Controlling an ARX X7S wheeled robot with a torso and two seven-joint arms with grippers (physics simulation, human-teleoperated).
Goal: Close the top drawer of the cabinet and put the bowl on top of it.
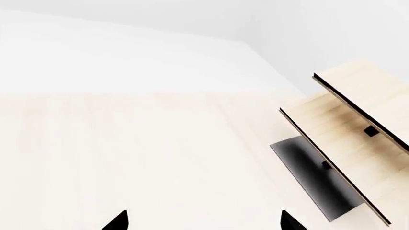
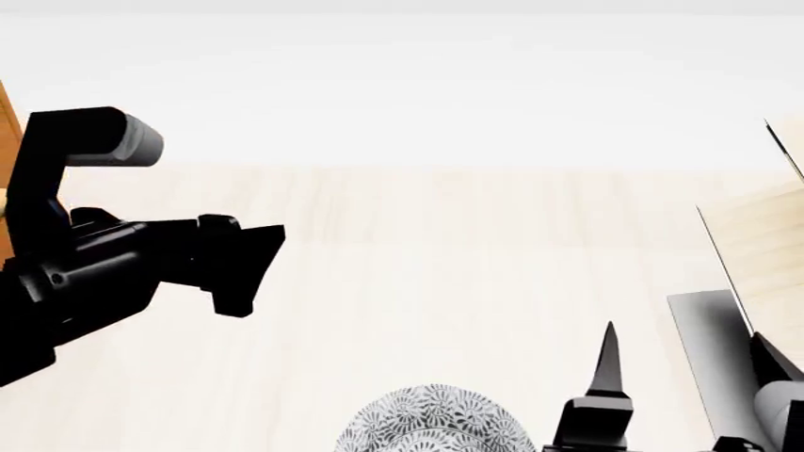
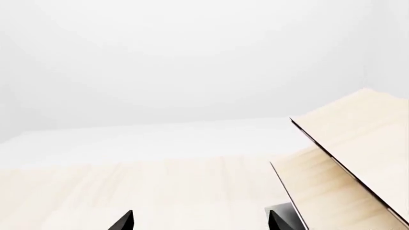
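Cabinet (image 2: 6,179) showed only as a reddish-brown sliver at far left in the head view; its top drawer was out of sight, so you could not confirm it closed. Your left end effector (image 2: 245,268) hung near it, jaws apart, empty. The bowl (image 2: 434,421) sat on the counter (image 2: 440,264) just beside your right end effector (image 2: 609,377), also parted and empty. Judged: next, you needed to close the cabinet's top drawer.
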